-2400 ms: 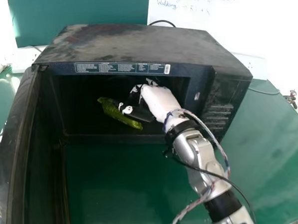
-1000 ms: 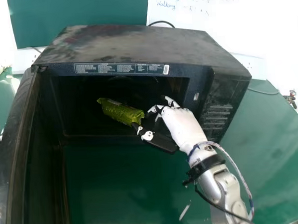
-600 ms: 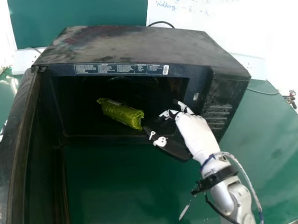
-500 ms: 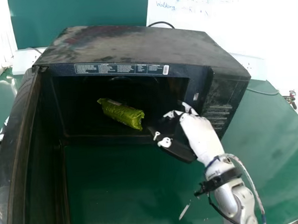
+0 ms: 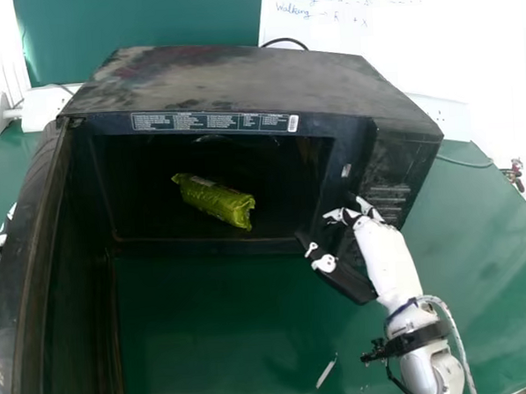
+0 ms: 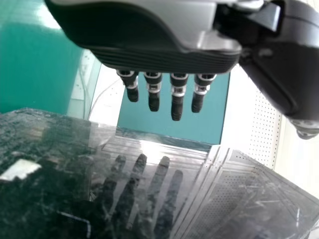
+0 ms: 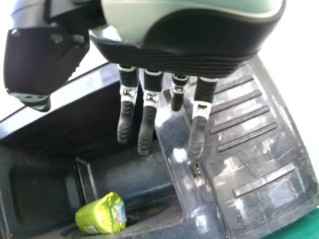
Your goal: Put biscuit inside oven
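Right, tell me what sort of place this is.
Probably a lab or test room rather than a kitchen: the microwave oven stands on a green table, a sheet with handwriting lies behind it, and some loose wired hardware sits at the table's edge.

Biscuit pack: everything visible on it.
The biscuit pack is plump, elongated, in shiny, creased yellow-green wrap that looks like plastic film, with a blue patch at one end and a narrowed, flattened other end. It lies on its side on the oven's floor, slanted, blue end nearer the opening. The right hand is clear of it.
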`<control>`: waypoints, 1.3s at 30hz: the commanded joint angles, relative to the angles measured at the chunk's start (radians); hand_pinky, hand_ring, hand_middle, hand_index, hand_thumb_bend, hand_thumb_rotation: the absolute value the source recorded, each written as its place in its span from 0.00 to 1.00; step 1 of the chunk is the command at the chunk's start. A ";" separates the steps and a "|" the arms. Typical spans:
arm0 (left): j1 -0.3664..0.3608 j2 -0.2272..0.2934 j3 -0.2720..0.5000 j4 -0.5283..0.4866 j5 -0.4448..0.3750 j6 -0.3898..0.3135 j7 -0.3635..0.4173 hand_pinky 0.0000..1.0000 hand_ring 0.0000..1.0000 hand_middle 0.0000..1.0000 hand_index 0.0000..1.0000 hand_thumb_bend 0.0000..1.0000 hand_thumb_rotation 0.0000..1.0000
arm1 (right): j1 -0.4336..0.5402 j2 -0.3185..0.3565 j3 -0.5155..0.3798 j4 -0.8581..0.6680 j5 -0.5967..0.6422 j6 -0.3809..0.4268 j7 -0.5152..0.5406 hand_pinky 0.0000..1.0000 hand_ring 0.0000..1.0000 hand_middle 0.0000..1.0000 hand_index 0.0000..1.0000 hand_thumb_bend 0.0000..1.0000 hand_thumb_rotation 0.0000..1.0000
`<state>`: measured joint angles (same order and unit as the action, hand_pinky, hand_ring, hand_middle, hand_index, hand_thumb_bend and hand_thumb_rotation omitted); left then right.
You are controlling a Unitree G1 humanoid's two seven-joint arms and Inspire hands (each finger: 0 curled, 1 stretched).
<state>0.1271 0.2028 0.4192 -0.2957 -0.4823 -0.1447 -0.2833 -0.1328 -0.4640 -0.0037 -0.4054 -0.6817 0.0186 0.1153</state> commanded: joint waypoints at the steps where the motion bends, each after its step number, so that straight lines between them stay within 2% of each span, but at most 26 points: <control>1: -0.004 0.011 0.015 0.020 -0.004 -0.013 -0.007 1.00 1.00 0.96 1.00 0.99 0.98 | 0.030 0.007 -0.025 -0.015 0.012 -0.002 -0.021 0.42 0.53 0.60 0.66 0.81 0.28; 4: -0.008 0.013 0.016 0.026 -0.004 -0.015 -0.007 1.00 1.00 0.96 1.00 0.99 0.98 | 0.050 0.006 -0.039 -0.022 0.008 -0.003 -0.031 0.38 0.49 0.57 0.66 0.80 0.29; 9: -0.008 0.013 0.017 0.025 0.002 -0.013 0.002 1.00 1.00 0.96 1.00 1.00 0.99 | 0.073 0.032 -0.068 -0.055 0.035 0.036 -0.020 0.52 0.60 0.65 0.66 0.82 0.30; 13: -0.010 0.016 0.018 0.032 0.001 -0.017 -0.003 1.00 1.00 0.96 1.00 0.99 0.99 | 0.088 0.051 -0.101 -0.079 0.085 0.056 -0.013 0.57 0.63 0.67 0.66 0.81 0.30; 19: -0.013 0.018 0.021 0.037 0.000 -0.018 -0.003 1.00 1.00 0.97 1.00 0.99 0.99 | 0.094 0.086 -0.165 -0.103 0.186 0.100 -0.018 0.50 0.59 0.66 0.65 0.81 0.26; 21: -0.015 0.019 0.023 0.041 -0.002 -0.020 -0.007 1.00 1.00 0.97 1.00 0.99 1.00 | 0.089 0.102 -0.193 -0.110 0.236 0.134 -0.007 0.52 0.61 0.66 0.65 0.81 0.24; 28: -0.024 0.024 0.032 0.060 -0.007 -0.025 -0.021 1.00 1.00 0.97 1.00 0.99 0.99 | 0.080 0.090 -0.260 -0.110 0.314 0.210 0.011 0.55 0.65 0.68 0.66 0.73 0.31; 32: -0.027 0.029 0.040 0.073 -0.012 -0.028 -0.031 1.00 1.00 0.97 1.00 0.99 0.99 | 0.074 0.091 -0.285 -0.073 0.358 0.190 -0.003 0.58 0.67 0.69 0.66 0.69 0.33; 39: -0.029 0.039 0.052 0.088 -0.021 -0.029 -0.045 1.00 1.00 0.97 1.00 0.99 0.99 | 0.060 0.112 -0.344 0.052 0.485 0.114 -0.031 0.61 0.70 0.71 0.67 0.71 0.37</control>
<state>0.0965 0.2312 0.4554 -0.2205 -0.4922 -0.1633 -0.3213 -0.0651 -0.3631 -0.3279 -0.3765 -0.2189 0.1528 0.1012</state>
